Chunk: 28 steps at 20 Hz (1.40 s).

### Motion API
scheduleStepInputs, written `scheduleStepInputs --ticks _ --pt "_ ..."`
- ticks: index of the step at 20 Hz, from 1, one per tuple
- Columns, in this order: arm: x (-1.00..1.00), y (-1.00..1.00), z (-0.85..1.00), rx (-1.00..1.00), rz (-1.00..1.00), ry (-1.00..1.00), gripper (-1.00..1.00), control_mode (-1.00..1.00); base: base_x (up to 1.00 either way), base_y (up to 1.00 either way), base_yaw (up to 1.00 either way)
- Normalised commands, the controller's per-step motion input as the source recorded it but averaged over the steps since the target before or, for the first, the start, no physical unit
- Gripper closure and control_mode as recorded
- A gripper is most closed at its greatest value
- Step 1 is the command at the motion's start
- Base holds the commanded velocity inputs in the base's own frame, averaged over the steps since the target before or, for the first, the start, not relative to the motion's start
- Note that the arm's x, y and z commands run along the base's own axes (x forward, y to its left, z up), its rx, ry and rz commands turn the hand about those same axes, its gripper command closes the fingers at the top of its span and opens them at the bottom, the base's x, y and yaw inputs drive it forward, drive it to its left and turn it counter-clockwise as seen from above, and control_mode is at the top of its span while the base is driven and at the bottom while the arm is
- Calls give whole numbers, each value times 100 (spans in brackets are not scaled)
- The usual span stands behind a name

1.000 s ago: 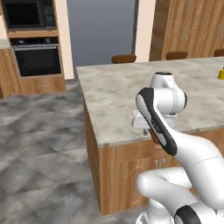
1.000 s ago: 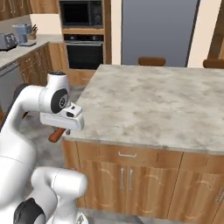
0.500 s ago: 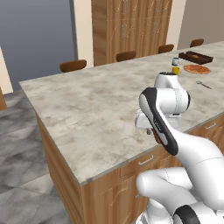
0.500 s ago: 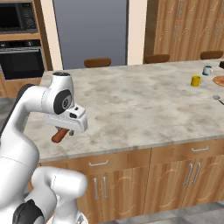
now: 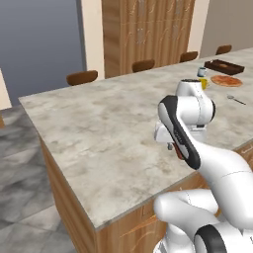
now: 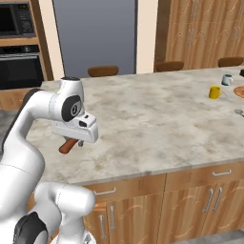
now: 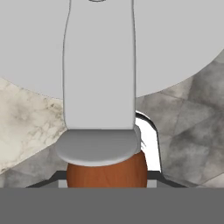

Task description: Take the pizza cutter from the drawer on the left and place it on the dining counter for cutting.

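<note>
My gripper [image 6: 77,141] is shut on the pizza cutter, whose reddish-brown handle [image 6: 68,146] sticks out below the hand, just above the near left part of the dining counter [image 6: 157,114]. From the other side, the gripper [image 5: 173,145] and the handle's tip [image 5: 179,151] hang over the beige marbled dining counter [image 5: 99,128]. Along the hand, the gripper [image 7: 107,178] clamps the brown handle [image 7: 107,171], with the cutter's grey guard and silver wheel edge [image 7: 148,131] beyond it. The stone top [image 7: 26,118] lies underneath. The drawer is out of view.
On the counter's far right are a yellow mug [image 6: 215,92], a white mug [image 6: 228,79], an orange pizza [image 5: 226,80], a dark tray [image 5: 225,65] and a small utensil [image 5: 237,100]. Wooden stools [image 5: 82,77] line the far side. An oven [image 6: 19,71] stands at the back left.
The whole scene has slid left as the base turned; the oven wall has left the left base view, and the mugs and pizza have come in. The gripper's hold on the cutter looks unchanged.
</note>
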Motion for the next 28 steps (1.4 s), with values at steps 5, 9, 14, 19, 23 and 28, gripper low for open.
scheduleStepInputs --ticks 5,9,14,19,23,28 --pt "0 0 0 0 0 0 100 100 42 -1 0" --pt "0 0 0 0 0 0 100 100 2 23 0" --pt "0 0 0 0 0 0 100 100 -58 78 -1" --pt "0 0 0 0 0 0 100 100 -79 99 11" --pt "0 0 0 0 0 0 100 100 -83 87 42" --pt "0 0 0 0 0 0 100 100 -57 32 1"
